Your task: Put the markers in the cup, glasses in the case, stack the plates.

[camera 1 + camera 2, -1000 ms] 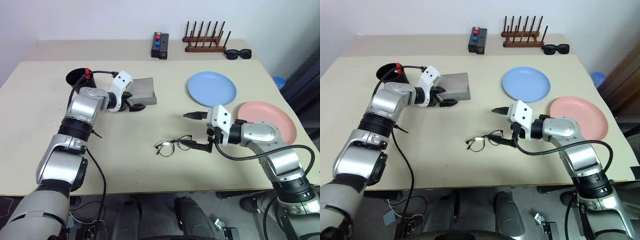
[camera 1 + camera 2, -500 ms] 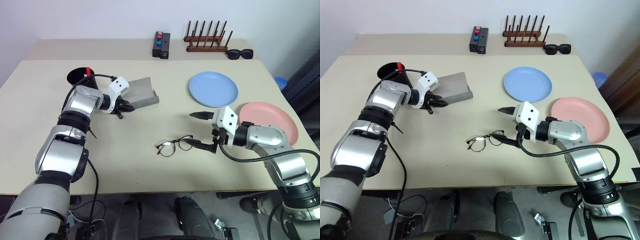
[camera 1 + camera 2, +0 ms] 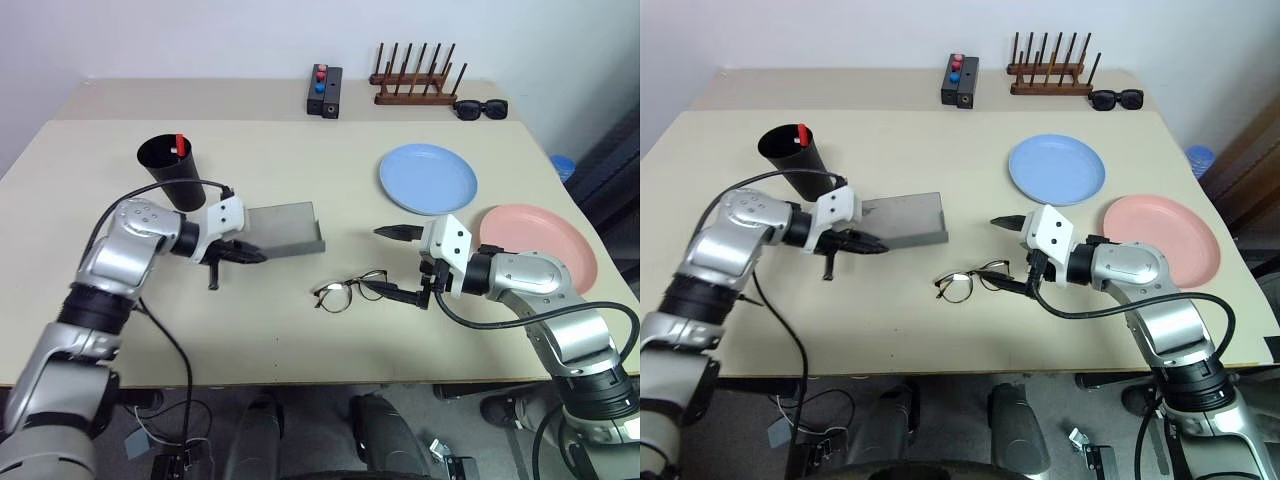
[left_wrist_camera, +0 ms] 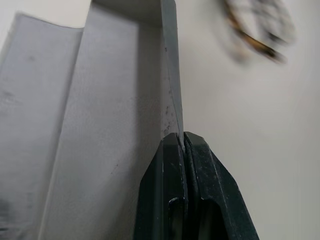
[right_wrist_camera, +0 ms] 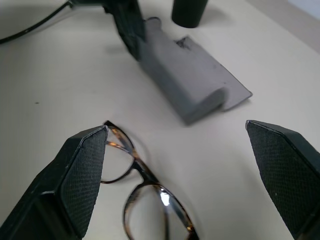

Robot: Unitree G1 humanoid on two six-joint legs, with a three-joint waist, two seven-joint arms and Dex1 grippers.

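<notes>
The grey case (image 3: 285, 228) lies mid-table, left of the glasses (image 3: 348, 291). My left gripper (image 3: 245, 255) is shut on the case's thin near wall (image 4: 172, 107), fingers (image 4: 197, 165) pressed together on it. The wire-framed glasses rest on the table just ahead of my right gripper (image 3: 393, 263), which stands open, its fingers (image 5: 82, 165) spread wide and touching nothing. The black cup (image 3: 172, 170) stands upright at the back left with a red-ended marker (image 3: 180, 143) in it. The blue plate (image 3: 427, 178) and the pink plate (image 3: 535, 235) lie side by side on the right.
At the table's far edge stand a black box with red and blue buttons (image 3: 322, 90), a wooden rack (image 3: 415, 80) and black sunglasses (image 3: 482, 108). A cable (image 3: 150, 300) trails from my left arm across the table.
My left gripper shut on the case's wall and dragged it from beside the cup towards the near middle of the table, closer to the glasses. The right arm stayed still.
</notes>
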